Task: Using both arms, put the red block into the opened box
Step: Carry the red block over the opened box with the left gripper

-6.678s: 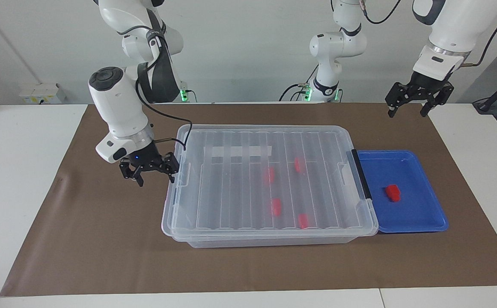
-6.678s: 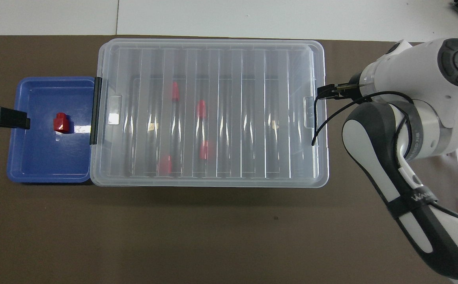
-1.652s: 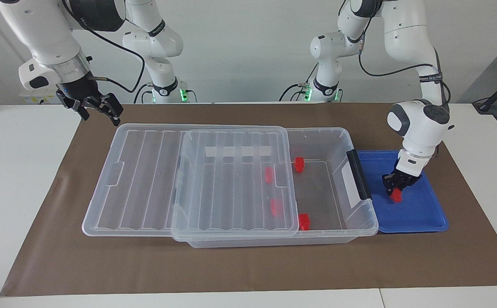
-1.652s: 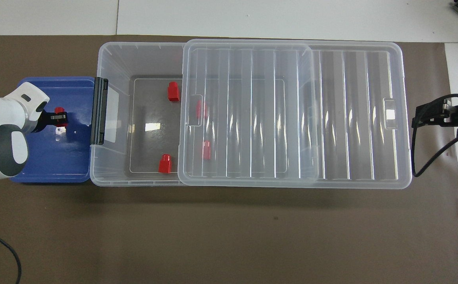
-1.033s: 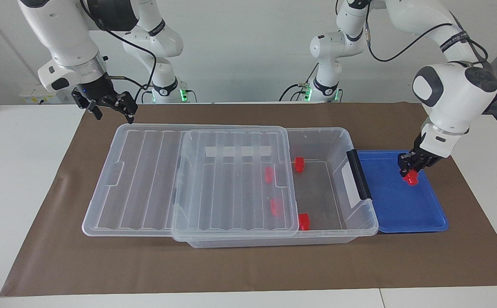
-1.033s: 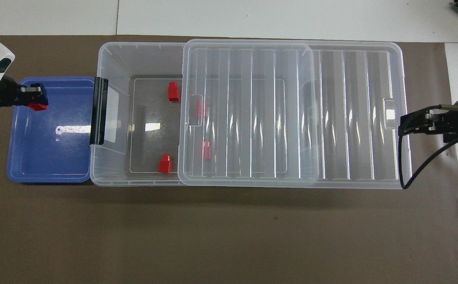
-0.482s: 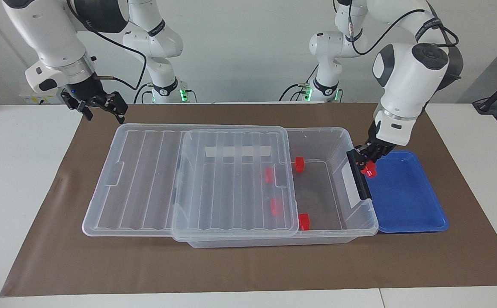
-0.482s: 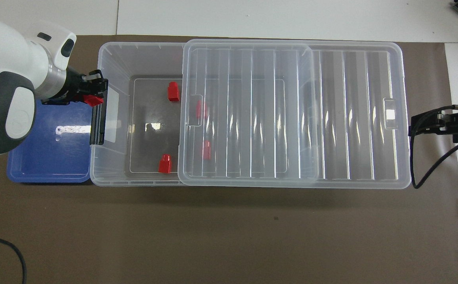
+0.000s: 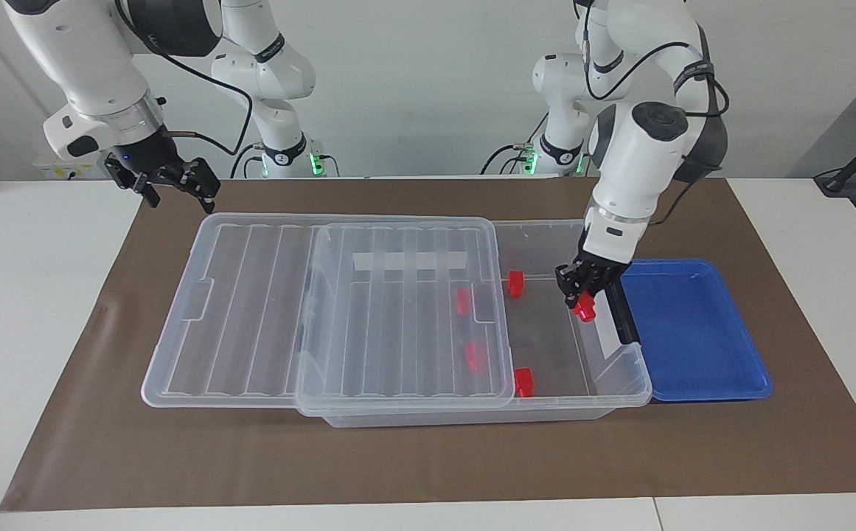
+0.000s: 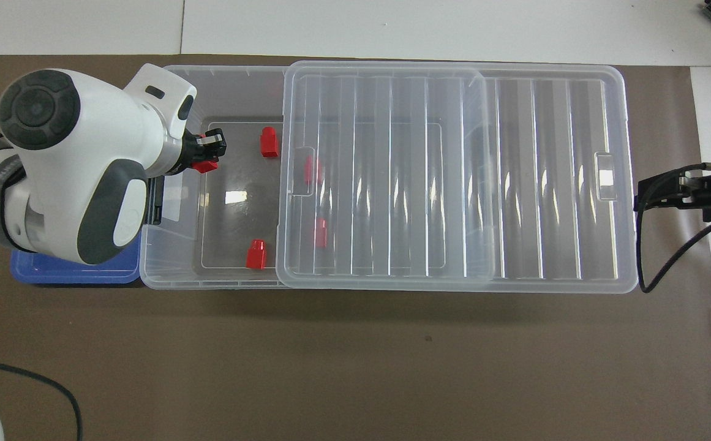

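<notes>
Left hand (image 9: 581,297) grips red block (image 9: 585,310) over box (image 9: 623,383) — lid (image 9: 265,310) half-covering.

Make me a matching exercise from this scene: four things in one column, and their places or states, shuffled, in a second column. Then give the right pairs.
Things
1. left gripper
2. right gripper
3. lid
4. blue tray

States
A. slid partway off the box, toward the right arm's end
B. holds nothing, beside the box's black handle
C. shut on a red block over the box's uncovered part
D. open, over the mat near the lid's corner

Pairs: 1-C, 2-D, 3-A, 4-B
</notes>
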